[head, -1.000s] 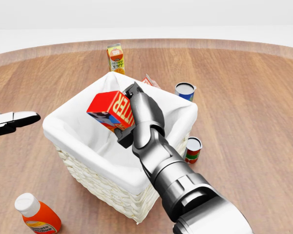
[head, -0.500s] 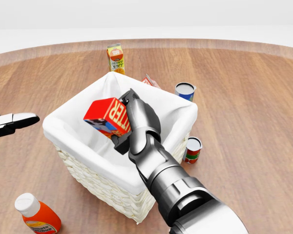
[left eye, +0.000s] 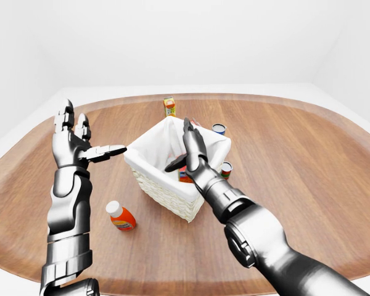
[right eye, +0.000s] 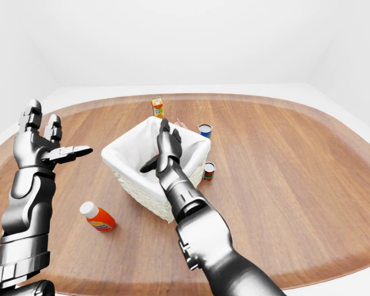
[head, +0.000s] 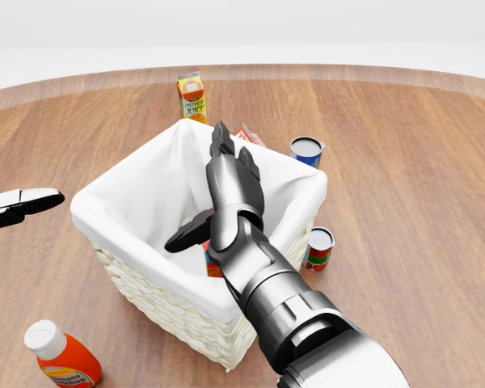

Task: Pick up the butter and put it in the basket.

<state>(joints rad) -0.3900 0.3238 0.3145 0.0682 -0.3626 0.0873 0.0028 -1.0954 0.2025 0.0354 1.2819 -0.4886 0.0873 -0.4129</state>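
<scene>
The wicker basket [head: 158,311] with a white liner stands mid-table. The butter [head: 211,262], a red box, lies inside it, mostly hidden behind my right arm; only a red corner shows, also in the left-eye view [left eye: 184,176]. My right hand [head: 210,194] is open over the basket, fingers pointing up and thumb out to the left, holding nothing. My left hand [left eye: 80,140] is open and raised to the left of the basket, well apart from it.
An orange juice carton [head: 192,97] stands above the basket in the head view. A blue can [head: 305,149] and a red-and-green can [head: 318,247] stand to its right. A red-white packet [head: 249,135] lies behind the rim. A ketchup bottle [head: 61,357] lies at lower left.
My right hand has opened and let go of the butter, which has dropped from above the rim into the basket. The left hand has not moved.
</scene>
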